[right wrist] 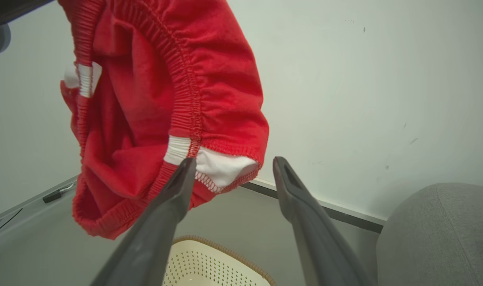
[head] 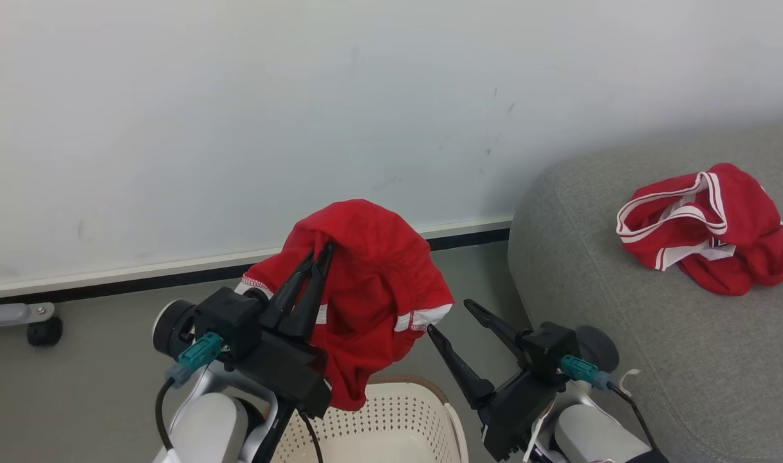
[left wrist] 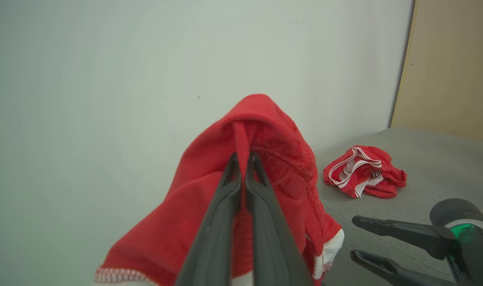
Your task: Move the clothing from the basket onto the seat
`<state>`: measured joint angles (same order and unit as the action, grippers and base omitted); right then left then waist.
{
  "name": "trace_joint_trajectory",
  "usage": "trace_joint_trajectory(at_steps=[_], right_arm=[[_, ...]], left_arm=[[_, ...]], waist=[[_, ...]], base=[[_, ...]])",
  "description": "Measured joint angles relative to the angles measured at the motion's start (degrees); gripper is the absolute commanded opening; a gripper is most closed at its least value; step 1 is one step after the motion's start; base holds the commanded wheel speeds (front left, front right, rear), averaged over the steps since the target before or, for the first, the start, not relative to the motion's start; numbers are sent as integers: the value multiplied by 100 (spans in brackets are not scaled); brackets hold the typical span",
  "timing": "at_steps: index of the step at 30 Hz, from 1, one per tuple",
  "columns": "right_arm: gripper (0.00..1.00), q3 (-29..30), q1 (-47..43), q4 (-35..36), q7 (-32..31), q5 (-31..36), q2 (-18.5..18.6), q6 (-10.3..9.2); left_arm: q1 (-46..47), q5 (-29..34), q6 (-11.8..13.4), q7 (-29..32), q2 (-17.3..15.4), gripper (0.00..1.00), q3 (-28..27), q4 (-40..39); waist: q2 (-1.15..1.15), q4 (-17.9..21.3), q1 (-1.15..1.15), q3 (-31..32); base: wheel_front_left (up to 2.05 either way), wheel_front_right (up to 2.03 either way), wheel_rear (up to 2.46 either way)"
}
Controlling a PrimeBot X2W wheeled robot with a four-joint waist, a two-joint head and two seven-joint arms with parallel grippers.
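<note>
Left claw [head: 320,251] clenched on a thin bright-red sports garment [head: 378,283] hanging above the cream perforated plastic basket [head: 397,411]. Right claw [head: 449,316] spread, empty. Best to carry it right, held high, onto the grey upholstered seat [head: 590,270], near the second red garment [head: 706,225].

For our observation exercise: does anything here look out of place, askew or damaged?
Nothing damaged or spilled. One red garment lies crumpled on the seat; the other garment hangs from the shut left gripper above the basket.
</note>
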<state>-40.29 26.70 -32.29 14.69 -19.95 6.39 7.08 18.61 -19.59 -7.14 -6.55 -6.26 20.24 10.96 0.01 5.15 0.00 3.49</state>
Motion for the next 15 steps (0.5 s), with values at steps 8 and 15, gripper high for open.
trace_joint_trajectory(at_steps=[8,15], right_arm=[[100,-522,442,-412,0,-660,154,1],[100,-1248,700,-472,0,-1190,271,1]], left_arm=[[0,0,0,200,23,0,111,-288],[1,0,0,313,47,0,194,-459]], waist=[[0,-77,0,-46],[0,-141,0,-77]], base=[[0,0,0],[0,0,0]])
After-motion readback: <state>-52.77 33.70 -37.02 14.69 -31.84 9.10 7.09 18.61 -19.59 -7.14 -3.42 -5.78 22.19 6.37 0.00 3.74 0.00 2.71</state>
